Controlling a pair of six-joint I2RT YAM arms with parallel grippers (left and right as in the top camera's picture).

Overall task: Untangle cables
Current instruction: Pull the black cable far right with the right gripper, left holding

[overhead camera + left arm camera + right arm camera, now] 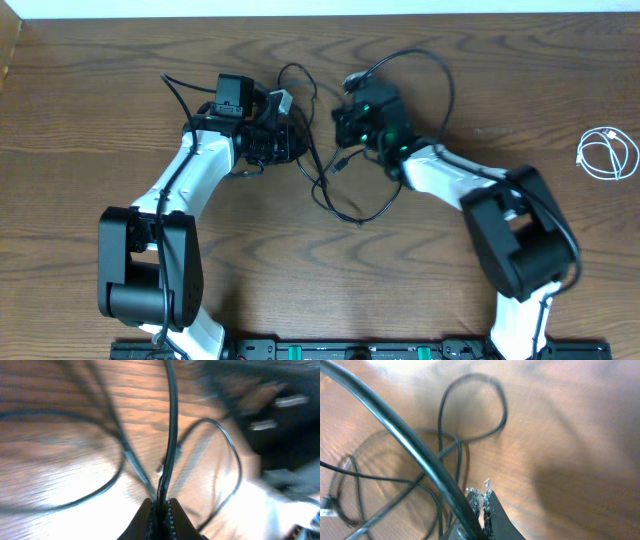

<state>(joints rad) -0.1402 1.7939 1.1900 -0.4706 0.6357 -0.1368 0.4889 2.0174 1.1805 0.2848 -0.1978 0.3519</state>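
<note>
— Where were the cables, and how did they look?

— The black cables (335,185) lay in the middle of the table (100,120), toward its far edge, between the two arms. They were thin and glossy, thrown into loose loops that crossed one another. One loop rose toward the far edge, another sagged toward the near one. A small plug end (341,162) showed among the strands.

— And the white one?

— The white cable (607,153) sat well apart, near the right edge, wound into a small tidy coil.

— What were the hands doing?

— The left gripper (161,505) had its fingers pressed together on a black strand, which ran straight up from between the tips. The right gripper (482,501) was also pressed together. A black strand swept in from the upper left and ran hard against its fingers (489,510). I could not tell whether it was actually pinched.

— Was the knot loose?

— The strands overlapped where they crossed; how tightly, I could not tell.
</note>
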